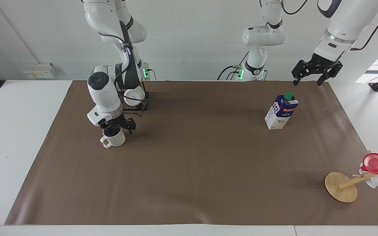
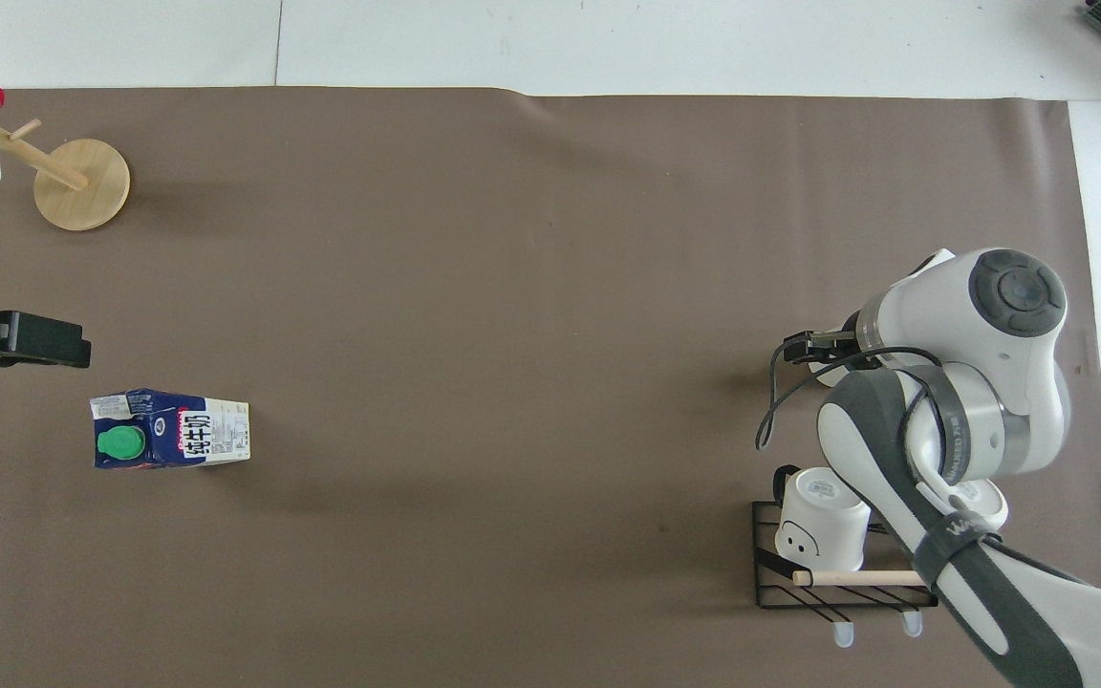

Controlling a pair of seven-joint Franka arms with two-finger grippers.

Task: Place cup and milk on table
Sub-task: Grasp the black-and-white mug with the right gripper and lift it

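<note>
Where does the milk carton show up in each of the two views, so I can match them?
Facing view: the milk stands upright on the brown sheet toward the left arm's end, below the raised left tool.
Overhead view: the milk is seen from the top, green cap showing, near the picture's left edge.
Shared landmark: the round wooden stand base, farther from the robots than the carton.
</note>
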